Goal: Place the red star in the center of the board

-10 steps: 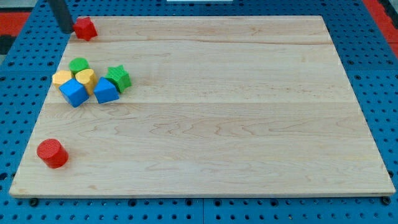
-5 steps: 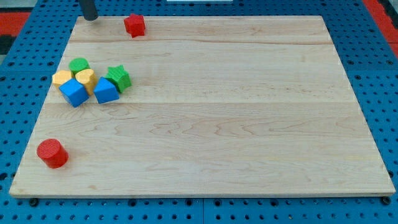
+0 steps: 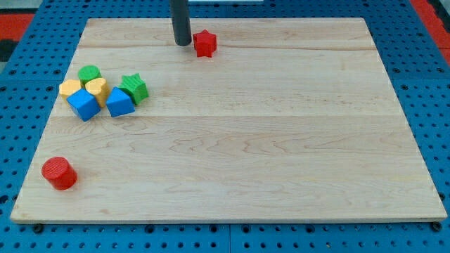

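The red star (image 3: 204, 43) lies on the wooden board (image 3: 281, 140) near the view's top edge, left of the middle. My tip (image 3: 183, 43) stands just to the star's left, a small gap apart or barely touching; I cannot tell which. The rod rises straight up out of the view's top.
A cluster sits at the view's left: a green block (image 3: 89, 73), a yellow block (image 3: 69, 88), a yellow heart-like block (image 3: 96, 89), a green star (image 3: 133, 88), and two blue blocks (image 3: 84, 105) (image 3: 119, 102). A red cylinder (image 3: 58, 173) stands at the bottom left.
The red star has slid to the right along the top of the board, from the top left corner. My tip has followed it to the right and stays at its left side.
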`<state>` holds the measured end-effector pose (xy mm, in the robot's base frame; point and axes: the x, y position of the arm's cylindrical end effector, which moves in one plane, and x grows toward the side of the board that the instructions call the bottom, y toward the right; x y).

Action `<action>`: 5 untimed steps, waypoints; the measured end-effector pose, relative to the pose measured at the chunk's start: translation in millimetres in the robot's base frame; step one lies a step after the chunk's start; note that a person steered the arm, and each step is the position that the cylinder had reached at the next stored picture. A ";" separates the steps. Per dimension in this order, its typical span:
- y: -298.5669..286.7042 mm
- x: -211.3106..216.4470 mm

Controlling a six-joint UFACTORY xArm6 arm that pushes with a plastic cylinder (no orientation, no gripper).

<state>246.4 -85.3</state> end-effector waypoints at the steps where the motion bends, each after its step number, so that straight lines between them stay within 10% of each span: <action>1: 2.5 -29.8; 5: 14.2 75.6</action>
<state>321.9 -71.1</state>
